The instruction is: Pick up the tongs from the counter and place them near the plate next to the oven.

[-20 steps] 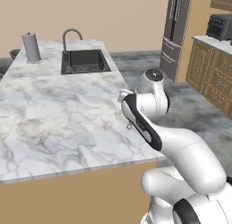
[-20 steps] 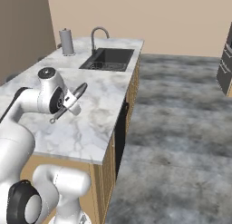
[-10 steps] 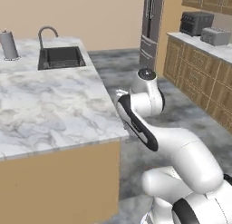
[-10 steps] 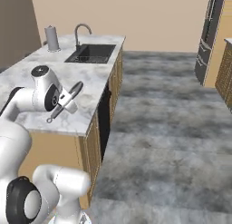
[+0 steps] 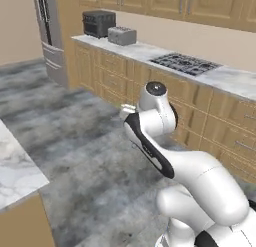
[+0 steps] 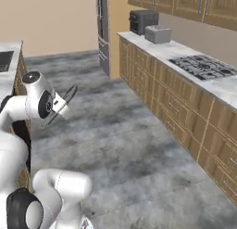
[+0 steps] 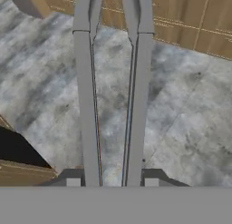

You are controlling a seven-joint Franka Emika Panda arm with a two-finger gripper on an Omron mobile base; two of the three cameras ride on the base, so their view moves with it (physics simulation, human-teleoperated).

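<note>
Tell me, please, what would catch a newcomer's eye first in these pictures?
The tongs, two long grey arms, run up the middle of the hand view, held in the gripper above the grey floor. Behind, a wooden cabinet run carries a stovetop and toaster.

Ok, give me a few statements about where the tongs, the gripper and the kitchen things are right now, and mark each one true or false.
1. The gripper holds the tongs between its fingers. True.
2. The tongs lie flat on the marble counter. False: they are held in the air over the grey floor.
3. A gas cooktop sits in the worktop along the wooden cabinets. True.
4. The toaster stands on the floor. False: it stands on the worktop, beside the dark toaster oven.
</note>
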